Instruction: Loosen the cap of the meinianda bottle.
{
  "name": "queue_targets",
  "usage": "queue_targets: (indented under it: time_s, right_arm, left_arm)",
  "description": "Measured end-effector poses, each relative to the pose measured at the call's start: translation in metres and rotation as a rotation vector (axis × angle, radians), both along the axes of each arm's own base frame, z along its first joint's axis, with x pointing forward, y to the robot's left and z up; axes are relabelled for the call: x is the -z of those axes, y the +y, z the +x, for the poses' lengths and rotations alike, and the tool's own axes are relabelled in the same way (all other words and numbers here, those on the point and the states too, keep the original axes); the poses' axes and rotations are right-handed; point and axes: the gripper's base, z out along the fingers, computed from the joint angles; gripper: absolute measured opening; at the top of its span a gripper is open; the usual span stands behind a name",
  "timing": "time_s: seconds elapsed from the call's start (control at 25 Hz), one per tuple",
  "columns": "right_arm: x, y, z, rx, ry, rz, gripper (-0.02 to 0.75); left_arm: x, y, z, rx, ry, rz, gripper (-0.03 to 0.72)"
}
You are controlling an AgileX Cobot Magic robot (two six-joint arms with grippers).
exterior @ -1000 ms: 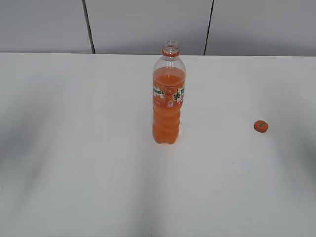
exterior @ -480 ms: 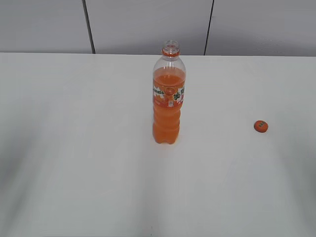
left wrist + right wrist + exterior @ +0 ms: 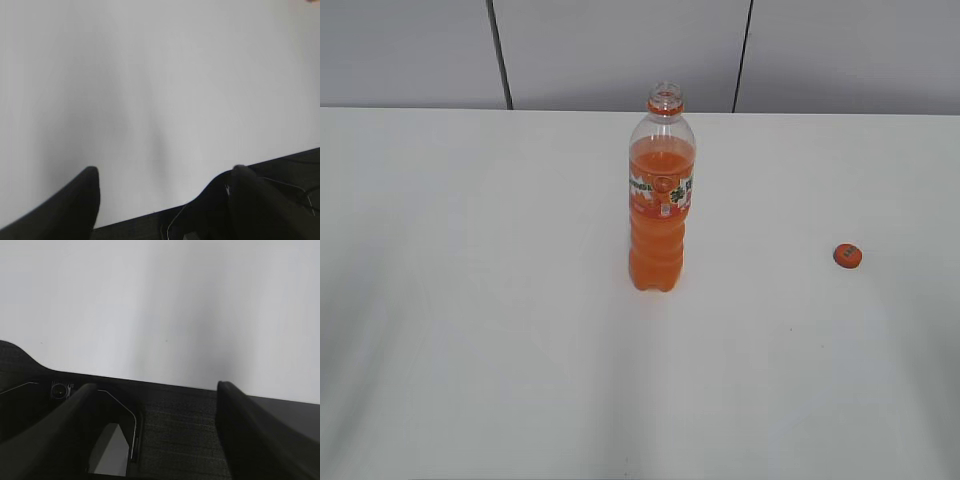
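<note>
The meinianda bottle (image 3: pixel 661 200) stands upright in the middle of the white table (image 3: pixel 470 300) in the exterior view, its mouth uncovered above the orange neck ring. The cap (image 3: pixel 848 256) lies flat on the table far to the bottle's right, dark mark up. Neither gripper shows in the exterior view. My left gripper (image 3: pixel 165 175) is open and empty over the table's near edge in the left wrist view. My right gripper (image 3: pixel 155 387) is open and empty over the table's near edge in the right wrist view. Bottle and cap are out of the right wrist view.
A grey panelled wall (image 3: pixel 620 50) runs behind the table. The dark floor and cables (image 3: pixel 280 190) show below the table's edge in the left wrist view. Dark carpet (image 3: pixel 175 430) shows below the edge in the right wrist view.
The soft shadows at the left and right of the table have faded and drawn back toward the near edge. Bottle and cap have not moved.
</note>
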Motion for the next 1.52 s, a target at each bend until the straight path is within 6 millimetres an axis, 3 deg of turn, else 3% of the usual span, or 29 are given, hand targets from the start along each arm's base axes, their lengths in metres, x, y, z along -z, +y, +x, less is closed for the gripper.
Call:
queue_targets:
  time_s: [0.4,1.04,1.52]
  right_arm:
    - [-0.002,0.000,-0.012,0.019,-0.061,0.013,0.547]
    - [-0.013,-0.001,-0.032,0.019,-0.221,0.018,0.547]
    - [-0.020,-0.002,-0.056,0.018,-0.393,0.023,0.547]
  left_arm:
    - [-0.013,0.003,-0.024,0.004,-0.110,-0.019,0.489]
    - [-0.012,0.006,-0.047,0.009,-0.146,-0.024,0.489]
    - [-0.022,0.011,-0.081,0.010,-0.344,-0.050,0.482]
